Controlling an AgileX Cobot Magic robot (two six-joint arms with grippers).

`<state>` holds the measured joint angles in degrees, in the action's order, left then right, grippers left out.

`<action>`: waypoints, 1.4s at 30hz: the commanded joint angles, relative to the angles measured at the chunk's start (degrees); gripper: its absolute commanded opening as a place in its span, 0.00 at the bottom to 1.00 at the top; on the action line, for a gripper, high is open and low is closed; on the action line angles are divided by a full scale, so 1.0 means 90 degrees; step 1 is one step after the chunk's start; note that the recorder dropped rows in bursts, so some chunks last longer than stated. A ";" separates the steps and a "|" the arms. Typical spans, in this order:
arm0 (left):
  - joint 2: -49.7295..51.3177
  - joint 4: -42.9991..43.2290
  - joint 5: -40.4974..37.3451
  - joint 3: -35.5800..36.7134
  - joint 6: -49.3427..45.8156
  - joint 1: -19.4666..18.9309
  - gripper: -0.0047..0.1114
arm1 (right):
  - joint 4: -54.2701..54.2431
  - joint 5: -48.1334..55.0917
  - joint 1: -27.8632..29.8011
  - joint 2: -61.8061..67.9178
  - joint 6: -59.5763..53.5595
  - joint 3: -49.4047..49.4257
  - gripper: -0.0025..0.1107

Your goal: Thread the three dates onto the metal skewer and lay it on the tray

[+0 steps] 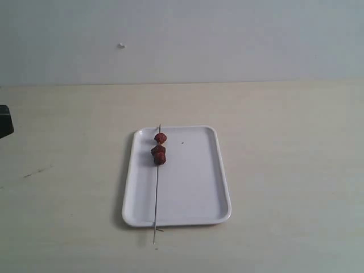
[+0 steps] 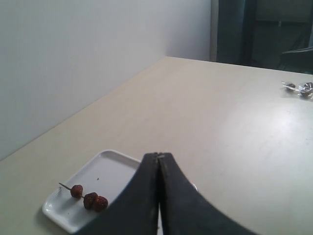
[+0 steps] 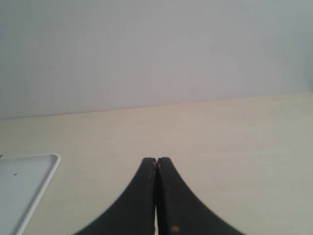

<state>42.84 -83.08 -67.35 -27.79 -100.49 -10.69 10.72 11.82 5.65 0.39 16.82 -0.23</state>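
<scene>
The three dates sit on the metal skewer, at eleven o'clock on the tray. The left gripper and right gripper are squeezed shut, empty. Don't bump it.

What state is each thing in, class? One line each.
tray: flat on the table.
metal skewer: lying on the tray, one end overhanging.
three dates: threaded on the metal skewer.
left gripper: shut, empty.
right gripper: shut, empty.
</scene>
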 commanded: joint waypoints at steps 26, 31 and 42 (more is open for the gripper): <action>-0.3441 0.0742 0.3331 0.0366 0.2945 -0.0007 0.04 | 0.0028 0.0099 0.0039 -0.0043 -0.0074 0.0025 0.02; -0.3714 0.0725 0.3482 0.0548 0.3502 -0.0007 0.04 | 0.0028 0.0099 0.0039 -0.0043 -0.0074 0.0025 0.02; -0.3714 0.4283 0.4682 0.1451 0.7191 -0.0007 0.04 | 0.0028 0.0099 0.0039 -0.0043 -0.0074 0.0025 0.02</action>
<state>9.79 -59.82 -30.54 -16.44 -53.10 -10.69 10.72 12.93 5.65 0.39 16.45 -0.23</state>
